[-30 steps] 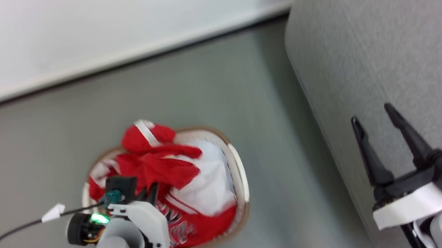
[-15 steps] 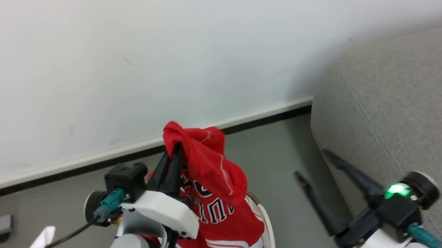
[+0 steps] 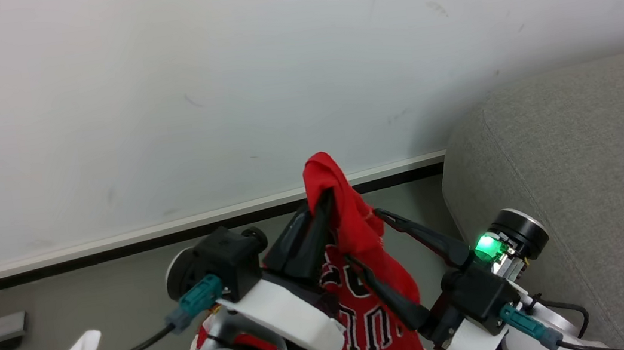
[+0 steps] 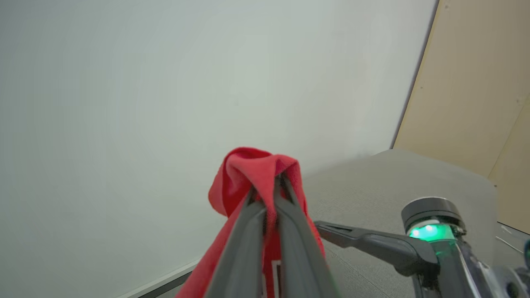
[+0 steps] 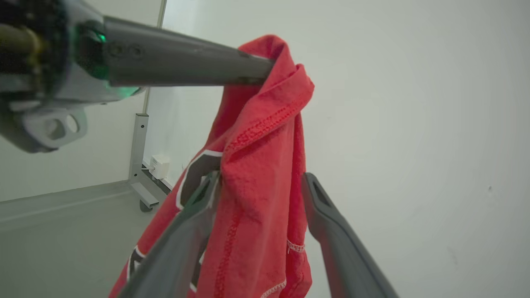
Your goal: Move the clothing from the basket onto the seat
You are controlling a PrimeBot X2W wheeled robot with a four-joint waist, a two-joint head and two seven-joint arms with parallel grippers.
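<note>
**Clothing of bright red soft fabric (image 3: 349, 230): lifted, undelivered**

Your left gripper (image 3: 324, 197) pinches its top fold, beside the grey woven sofa's (image 3: 589, 174) rounded edge; your right gripper (image 5: 261, 179) straddles it, jaws wide. Carrying and releasing remain.

Red clothing (image 3: 360, 241) held up in the air; grey seat (image 3: 589, 174) off to the right.
The clothing: bright red soft fabric w/ dark lettering outlined in white and white stitching at the hems. Its top fold is pinched betw. the closed fingers of the left gripper (image 3: 324, 198) and the rest hangs down, crumpled (lower part runs out of the head view). The right gripper (image 3: 363, 234) has its fingers spread on either side of the hanging cloth, not closed on it. The seat: big coarse-woven sofa w/ rounded edge, apart from the clothing.
</note>
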